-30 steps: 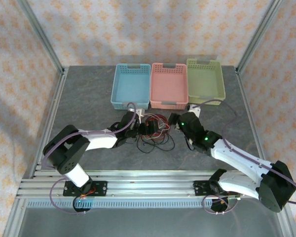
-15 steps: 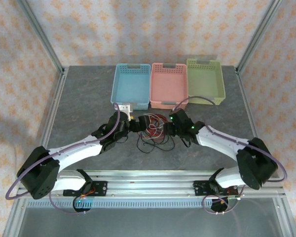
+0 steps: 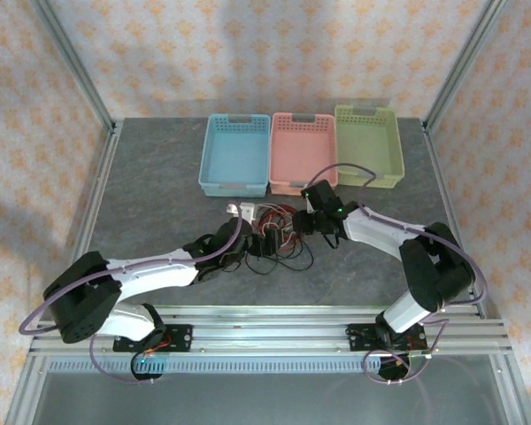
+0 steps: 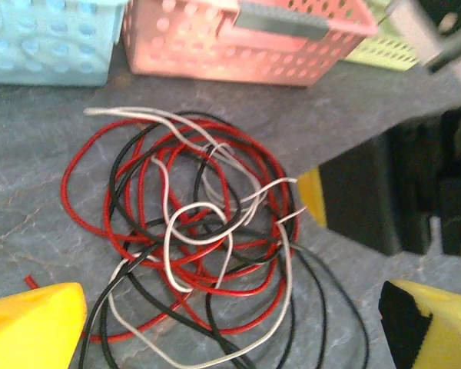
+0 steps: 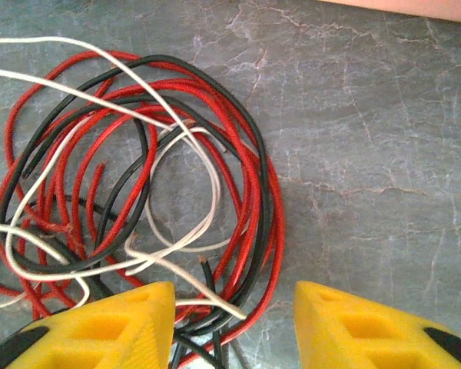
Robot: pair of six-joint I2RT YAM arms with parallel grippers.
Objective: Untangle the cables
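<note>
Cables (image 5: 260,201): likely light, limp, quick to snag.
Hold: loose white end (image 5: 234,311), bottom centre, right wrist view.
Left gripper (image 4: 230,327): wide open.
Right gripper (image 5: 232,296): jaws apart, nothing pinched.

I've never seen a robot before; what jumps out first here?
A tangle of red, black and whitish cables lies in the middle, between the left gripper and right gripper. Behind it, a blue basket, pink basket and green basket stand empty in a row.
</note>
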